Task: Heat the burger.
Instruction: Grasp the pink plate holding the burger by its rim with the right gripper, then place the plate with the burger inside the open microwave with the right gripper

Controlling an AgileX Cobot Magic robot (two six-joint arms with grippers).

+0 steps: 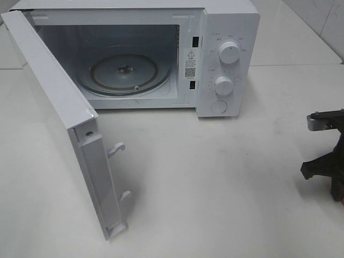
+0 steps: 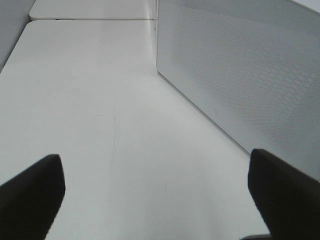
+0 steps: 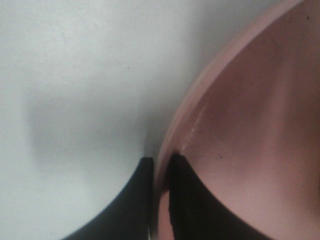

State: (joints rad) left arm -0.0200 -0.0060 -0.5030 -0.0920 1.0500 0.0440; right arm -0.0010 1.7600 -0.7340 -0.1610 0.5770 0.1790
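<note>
The burger is out of view in all three frames. In the right wrist view my right gripper (image 3: pixel 159 162) is shut on the rim of a round pink plate (image 3: pixel 250 125), one black finger outside the rim and one inside. The part of the plate that shows is bare. In the exterior view black parts of the right arm (image 1: pixel 327 161) show at the right edge, low over the table. My left gripper (image 2: pixel 155 167) stands wide open over bare white table with nothing between its fingers (image 2: pixel 32 192).
The white microwave (image 1: pixel 228 59) stands at the back with its door (image 1: pixel 64 134) swung wide toward the front left. Its glass turntable (image 1: pixel 126 72) carries nothing. A white perforated panel (image 2: pixel 240 65) rises close beside my left gripper.
</note>
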